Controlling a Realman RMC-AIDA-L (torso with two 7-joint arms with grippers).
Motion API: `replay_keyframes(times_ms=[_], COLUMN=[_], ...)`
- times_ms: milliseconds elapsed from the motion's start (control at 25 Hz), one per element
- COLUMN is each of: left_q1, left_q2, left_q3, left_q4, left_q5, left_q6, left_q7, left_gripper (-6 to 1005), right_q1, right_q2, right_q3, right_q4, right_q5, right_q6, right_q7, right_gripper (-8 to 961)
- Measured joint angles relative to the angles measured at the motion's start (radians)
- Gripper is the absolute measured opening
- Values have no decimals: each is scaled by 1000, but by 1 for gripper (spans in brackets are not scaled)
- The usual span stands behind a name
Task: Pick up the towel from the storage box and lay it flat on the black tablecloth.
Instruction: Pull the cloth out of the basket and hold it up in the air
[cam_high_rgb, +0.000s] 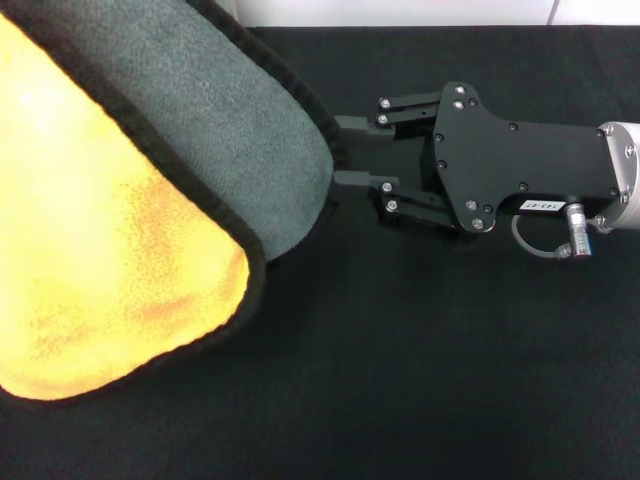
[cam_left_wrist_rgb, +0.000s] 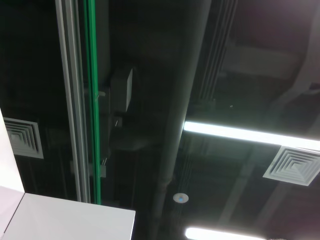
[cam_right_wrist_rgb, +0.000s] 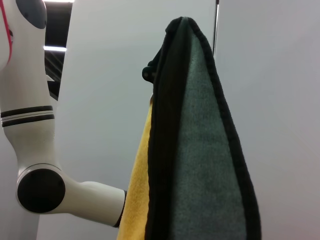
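Head view: the towel (cam_high_rgb: 130, 230) is hanging raised above the black tablecloth (cam_high_rgb: 420, 390), filling the frame from 8 to 11 o'clock, yellow face and grey-green face both showing. The right hand (cam_high_rgb: 340, 152) is reaching in from 3 o'clock, its fingers spread, closing on the black hem. The left hand is closed, most likely holding the towel up. Judged step: seizing a second edge. For a flat lay, grip the hem near a corner, then draw the edges apart before lowering. The box is out of view; nothing is lying on the surface below.
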Motion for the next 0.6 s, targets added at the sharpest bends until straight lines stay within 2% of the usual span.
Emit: replay_keyframes(times_ms=[280,600], left_q1=[0,-1], left_q2=[0,-1], left_q3=[1,1], left_q4=[0,0], left_q5=[-3,-3], left_q6=[0,0], left_q7=[0,0], left_gripper=[27,27], right_q1=[10,17], right_q2=[0,0], right_q3=[-2,-3], right_q4=[5,5], right_q5=[-4,-4], right_q6=[9,24], right_q7=[1,1], right_gripper=[289,236])
